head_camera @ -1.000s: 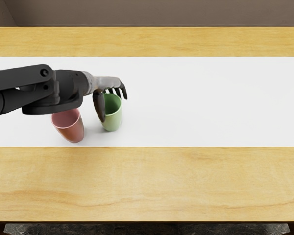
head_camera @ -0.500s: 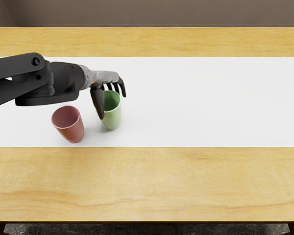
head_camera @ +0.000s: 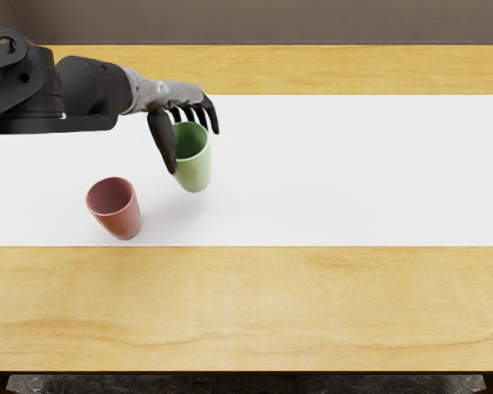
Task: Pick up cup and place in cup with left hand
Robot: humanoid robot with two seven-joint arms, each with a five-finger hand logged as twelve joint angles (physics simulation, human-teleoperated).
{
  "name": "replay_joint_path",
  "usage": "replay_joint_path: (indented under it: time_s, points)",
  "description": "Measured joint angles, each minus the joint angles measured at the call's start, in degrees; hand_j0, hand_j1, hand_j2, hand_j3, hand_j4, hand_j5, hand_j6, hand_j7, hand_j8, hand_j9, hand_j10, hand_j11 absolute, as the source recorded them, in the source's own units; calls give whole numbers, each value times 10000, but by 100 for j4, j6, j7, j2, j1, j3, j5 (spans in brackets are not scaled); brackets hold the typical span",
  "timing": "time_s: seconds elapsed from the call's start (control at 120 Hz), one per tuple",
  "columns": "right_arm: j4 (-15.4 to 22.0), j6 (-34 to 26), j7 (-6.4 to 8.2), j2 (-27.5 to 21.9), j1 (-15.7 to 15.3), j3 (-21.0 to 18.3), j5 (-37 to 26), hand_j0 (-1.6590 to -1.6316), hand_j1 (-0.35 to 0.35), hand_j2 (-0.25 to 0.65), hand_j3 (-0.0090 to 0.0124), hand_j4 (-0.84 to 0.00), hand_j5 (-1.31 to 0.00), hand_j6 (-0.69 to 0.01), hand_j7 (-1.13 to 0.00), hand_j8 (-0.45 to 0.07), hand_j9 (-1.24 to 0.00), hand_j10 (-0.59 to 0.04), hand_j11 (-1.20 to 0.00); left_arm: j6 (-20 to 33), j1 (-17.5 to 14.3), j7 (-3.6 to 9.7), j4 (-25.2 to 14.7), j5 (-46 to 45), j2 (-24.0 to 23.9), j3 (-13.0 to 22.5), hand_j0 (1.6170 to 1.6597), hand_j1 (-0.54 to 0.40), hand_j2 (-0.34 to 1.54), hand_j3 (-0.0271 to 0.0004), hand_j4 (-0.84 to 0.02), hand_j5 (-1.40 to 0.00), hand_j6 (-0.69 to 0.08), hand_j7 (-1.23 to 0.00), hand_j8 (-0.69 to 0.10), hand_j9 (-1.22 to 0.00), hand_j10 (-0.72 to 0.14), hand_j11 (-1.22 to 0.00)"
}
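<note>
Gripping the green cup (head_camera: 195,166) near its top, the left hand (head_camera: 177,93) holds it above the white strip (head_camera: 337,172); a slack pinch could let it tilt and snag on the pink cup (head_camera: 117,215).

The left arm (head_camera: 21,92) enters at the left edge, high in the view, its black links bending at a round joint before the dark forearm (head_camera: 89,85) runs rightward to the pale wrist (head_camera: 136,89). Beyond it the left hand (head_camera: 177,93) reaches on in nearly the same line, its grey back turned upward. The dark fingers (head_camera: 209,115) curl down side by side from the far end, while the thumb (head_camera: 161,139) points down on the near side, its tip apart from theirs, the hand closed in a grasp.
</note>
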Motion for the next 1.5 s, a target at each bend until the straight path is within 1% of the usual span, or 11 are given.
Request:
replay_joint_path:
  time_s: [0.092, 0.175, 0.208, 0.408, 0.592, 0.708, 0.9, 0.908, 0.942, 1.15, 1.5]
  points:
    - [3, 2, -3, 0, 2, 5, 0, -16581, -3204, -48, 0, -239, -310, -239, -310, -239, -310, -238, -310, -189, -5, 0, -29, -9, 77, -252, 16581, -1335, 2825, 0, -4321, -5812, -4066, -5751, -3766, -5725, -4373, -5729]
    - [4, 3, -2, 0, 3, 7, 0, -16581, -3205, -48, 0, -239, -310, -240, -310, -239, -310, -239, -310, -305, -41, 0, -102, -107, 390, -430, 16583, -1516, 3263, 0, -4338, -5796, -4015, -5775, -3611, -5707, -4388, -5714]
    - [5, 4, -2, 0, 3, 8, 0, -16581, -3204, -48, 0, -239, -310, -239, -310, -239, -310, -238, -310, -353, -72, 0, -148, -158, 474, -488, 16579, -1496, 2905, 0, -4341, -5801, -3927, -5780, -3651, -5716, -4392, -5720]
    - [5, 3, -3, 0, 27, 15, 0, -16581, -3204, -48, 0, -239, -310, -239, -310, -239, -310, -238, -310, -551, -110, 0, -478, -430, 829, -679, 16578, -1426, 2650, 0, -4375, -5759, -4091, -5732, -3581, -5728, -4400, -5729]
    - [6, 4, -6, 0, 47, 17, 0, -16581, -3206, -48, 0, -239, -309, -239, -309, -239, -309, -238, -309, -709, -110, 0, -655, -563, 1214, -744, 16581, -1351, 2502, 0, -4314, -5679, -4097, -5634, -3612, -5647, -4333, -5650]
    - [18, 5, -6, 0, 53, 17, 0, -16581, -3205, -48, 0, -238, -309, -239, -309, -238, -309, -238, -309, -846, -110, 0, -685, -759, 1427, -755, 16580, -1303, 2411, 0, -4322, -5629, -4145, -5581, -3763, -5624, -4325, -5625]
    - [25, 1, -6, 0, 53, 23, 0, -16581, -3206, -48, 0, -238, -308, -238, -308, -238, -308, -237, -308, -1023, -101, 0, -684, -853, 1726, -753, 16580, -1328, 2290, 0, -4286, -5636, -4088, -5628, -3623, -5603, -4303, -5605]
    - [25, 1, -6, 0, 54, 23, 0, -16581, -3206, -48, 0, -238, -308, -239, -308, -239, -308, -238, -308, -1028, -101, 0, -685, -863, 1773, -753, 16583, -1356, 2429, 0, -4278, -5636, -4098, -5624, -3425, -5597, -4297, -5602]
    - [24, 1, -6, 0, 54, 24, 0, -16581, -3206, -48, 0, -238, -308, -238, -308, -238, -308, -237, -308, -1073, -102, 0, -683, -860, 1874, -753, 16580, -1358, 2321, 0, -4286, -5618, -4036, -5614, -3562, -5588, -4303, -5589]
    - [23, 4, -7, 0, 56, 24, 0, -16581, -3205, -48, 0, -239, -309, -239, -309, -238, -309, -238, -309, -1222, -93, 0, -677, -876, 2062, -751, 16580, -1306, 2211, 0, -4259, -5591, -4133, -5570, -3646, -5561, -4283, -5560]
    - [24, 5, -6, 0, 63, 26, 0, -16581, -3206, -48, 0, -237, -308, -237, -308, -237, -308, -237, -308, -1245, 51, 0, -665, -883, 2120, -711, 16581, -1316, 2189, 0, -4262, -5595, -4085, -5595, -3584, -5560, -4291, -5557]
